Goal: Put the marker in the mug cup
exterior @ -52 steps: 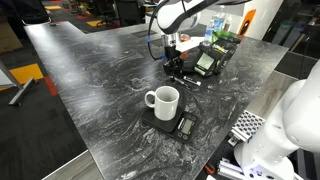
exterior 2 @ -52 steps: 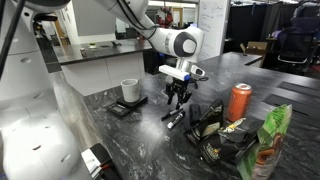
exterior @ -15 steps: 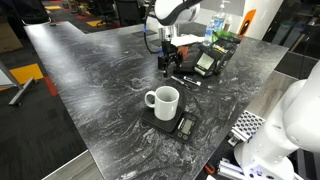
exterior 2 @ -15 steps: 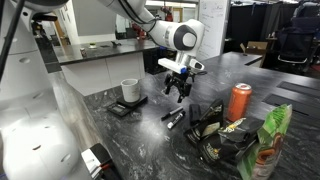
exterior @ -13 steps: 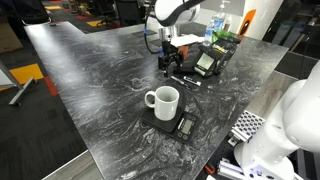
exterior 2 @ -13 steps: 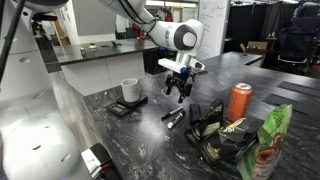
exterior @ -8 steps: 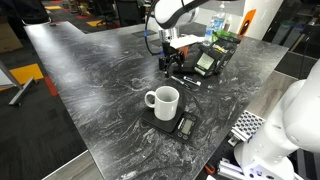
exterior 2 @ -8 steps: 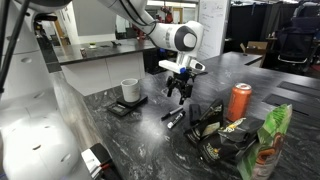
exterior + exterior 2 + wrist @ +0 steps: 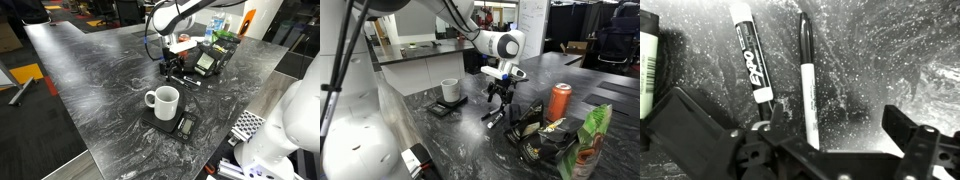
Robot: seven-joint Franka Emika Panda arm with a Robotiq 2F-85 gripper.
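Observation:
The marker [image 9: 806, 70], slim and dark-capped, lies on the dark marbled table straight between my open gripper's [image 9: 805, 140] fingers in the wrist view. In both exterior views the gripper [image 9: 171, 72] [image 9: 500, 100] hangs low over the marker [image 9: 494, 117], jaws apart and empty. The white mug [image 9: 165, 100] [image 9: 450, 90] stands upright on a flat black gadget [image 9: 184, 126], well apart from the gripper, toward the table's near edge, handle to one side.
A thicker black Expo marker [image 9: 748, 55] lies beside the slim one. An orange-red can [image 9: 559, 101], dark snack bags [image 9: 542, 135] and a green bag [image 9: 592, 140] stand close by. A black device [image 9: 210, 60] sits behind the gripper.
The gripper has moved a little sideways over the last second. It stays open. Mug and markers have not moved.

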